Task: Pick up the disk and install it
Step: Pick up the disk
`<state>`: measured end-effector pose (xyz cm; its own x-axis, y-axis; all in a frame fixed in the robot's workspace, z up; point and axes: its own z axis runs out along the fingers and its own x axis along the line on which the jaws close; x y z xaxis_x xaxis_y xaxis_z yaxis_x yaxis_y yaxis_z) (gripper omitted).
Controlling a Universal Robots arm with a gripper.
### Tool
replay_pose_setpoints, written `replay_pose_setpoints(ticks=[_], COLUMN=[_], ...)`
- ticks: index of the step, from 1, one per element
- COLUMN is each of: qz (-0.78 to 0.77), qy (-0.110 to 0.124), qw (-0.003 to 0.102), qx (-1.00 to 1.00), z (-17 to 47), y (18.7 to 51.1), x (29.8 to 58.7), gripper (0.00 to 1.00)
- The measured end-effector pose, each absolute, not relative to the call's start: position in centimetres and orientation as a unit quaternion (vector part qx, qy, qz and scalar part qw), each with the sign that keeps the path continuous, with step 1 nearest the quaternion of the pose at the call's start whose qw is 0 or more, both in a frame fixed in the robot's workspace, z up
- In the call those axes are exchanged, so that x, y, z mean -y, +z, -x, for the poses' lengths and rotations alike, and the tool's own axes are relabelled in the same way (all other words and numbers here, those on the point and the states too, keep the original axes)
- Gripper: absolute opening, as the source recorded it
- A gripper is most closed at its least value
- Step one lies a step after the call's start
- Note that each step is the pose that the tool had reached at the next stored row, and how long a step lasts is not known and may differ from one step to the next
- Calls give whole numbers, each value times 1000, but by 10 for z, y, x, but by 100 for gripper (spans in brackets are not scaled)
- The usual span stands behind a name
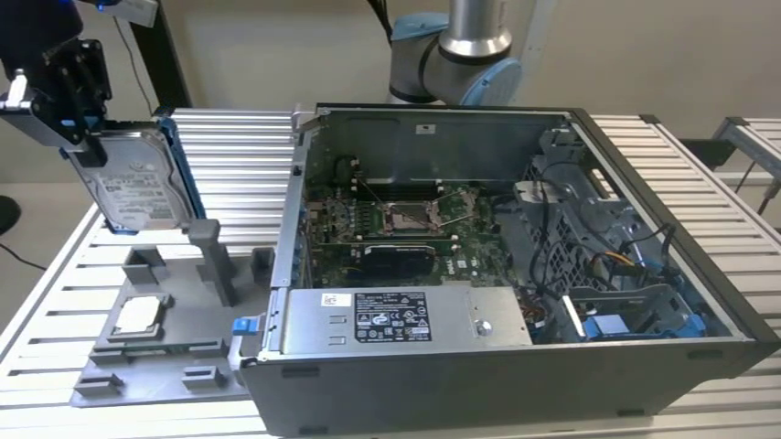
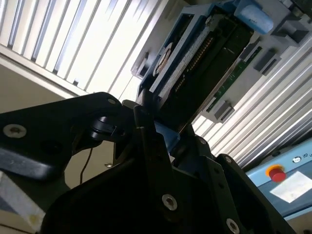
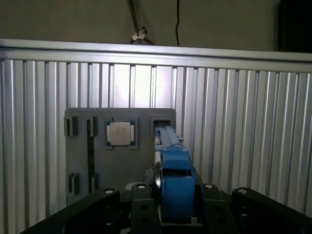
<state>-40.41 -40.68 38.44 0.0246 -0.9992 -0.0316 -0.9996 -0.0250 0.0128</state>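
Black jaws clamped on the blue-framed disk (image 2: 197,56), ribbed metal table (image 2: 58,39) behind, red button (image 2: 276,174) farther off

wall (image 1: 269,55): plain beige, unlit | table (image 1: 720,201): ribbed aluminium slats, unevenly lit | second table (image 1: 759,137): slatted, at exterior view's right edge | floor (image 1: 31,197): pale, exterior view's left

exterior view: you look down from high on case (image 1: 488,274), fixture (image 1: 171,357) at the exterior view's left | first wrist view: straight down, fixture (image 3: 122,165) well below | second wrist view: close along the disk (image 2: 204,63) | shared: fixture, disk
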Motion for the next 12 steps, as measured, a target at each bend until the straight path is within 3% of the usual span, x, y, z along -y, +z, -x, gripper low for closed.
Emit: replay_pose_setpoints(ticks=[12], qz=[716], qy=[16], qw=[7], qx=[-698], z=[404], y=[404], x=[407], gripper=[0])
